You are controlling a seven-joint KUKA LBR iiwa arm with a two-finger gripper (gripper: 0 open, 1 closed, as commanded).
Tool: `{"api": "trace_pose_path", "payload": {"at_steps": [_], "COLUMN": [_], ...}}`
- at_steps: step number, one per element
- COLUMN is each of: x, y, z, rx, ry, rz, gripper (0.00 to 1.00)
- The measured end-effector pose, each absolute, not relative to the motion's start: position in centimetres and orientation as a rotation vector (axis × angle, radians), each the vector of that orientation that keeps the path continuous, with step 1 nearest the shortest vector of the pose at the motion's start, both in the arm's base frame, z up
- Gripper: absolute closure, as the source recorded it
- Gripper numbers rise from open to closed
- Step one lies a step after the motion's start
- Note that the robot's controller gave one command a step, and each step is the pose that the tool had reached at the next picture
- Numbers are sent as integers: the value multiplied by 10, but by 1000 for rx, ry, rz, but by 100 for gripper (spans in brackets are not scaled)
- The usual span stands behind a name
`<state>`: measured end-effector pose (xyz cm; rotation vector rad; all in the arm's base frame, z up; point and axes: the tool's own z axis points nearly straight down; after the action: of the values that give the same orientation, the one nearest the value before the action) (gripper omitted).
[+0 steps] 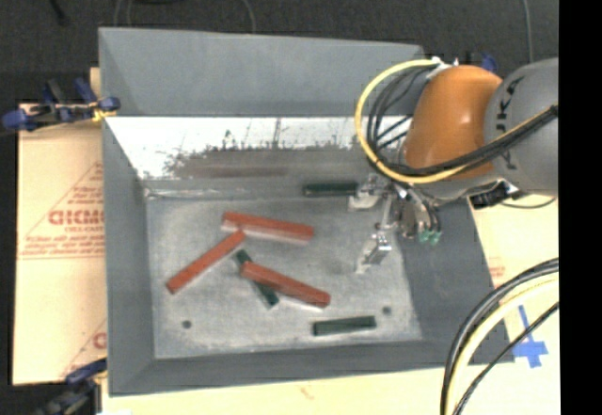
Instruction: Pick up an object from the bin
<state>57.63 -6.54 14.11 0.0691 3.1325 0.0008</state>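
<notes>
Three flat red-brown bars point(268, 227) and three slim dark-green sticks point(343, 326) lie in the metal bin point(127, 263); end effector point(374, 251) at three o'clock, grip indiscernible.

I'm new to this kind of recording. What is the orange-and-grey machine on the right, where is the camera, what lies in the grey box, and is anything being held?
The one camera looks down on the scene from above, a little to one side. The machine is a robot arm reaching in from the right; the orange cover and the looped cables are parts of it. At its tip is a two-finger gripper for picking things up.

The box is a grey metal bin. On its floor lie three long reddish-brown flat bars in a loose cluster left of centre, with a short dark green bar tucked partly under one. Another dark green bar lies by the back wall and a third dark green bar near the front.

The gripper hangs over bare floor to the right of the cluster. Nothing is seen held.
</notes>
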Motion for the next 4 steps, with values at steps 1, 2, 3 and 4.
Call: {"api": "trace_pose_path", "payload": {"at_steps": [1,2,3,4], "x": [554,554,554,611], "y": [-23,-24,-23,-24], "z": [83,80,80,80], "rx": [-37,-39,-40,159], "ry": [3145,3138,3138,3150], "rz": [-2,-5,-4,5], "gripper": [100,0,0,100]}}
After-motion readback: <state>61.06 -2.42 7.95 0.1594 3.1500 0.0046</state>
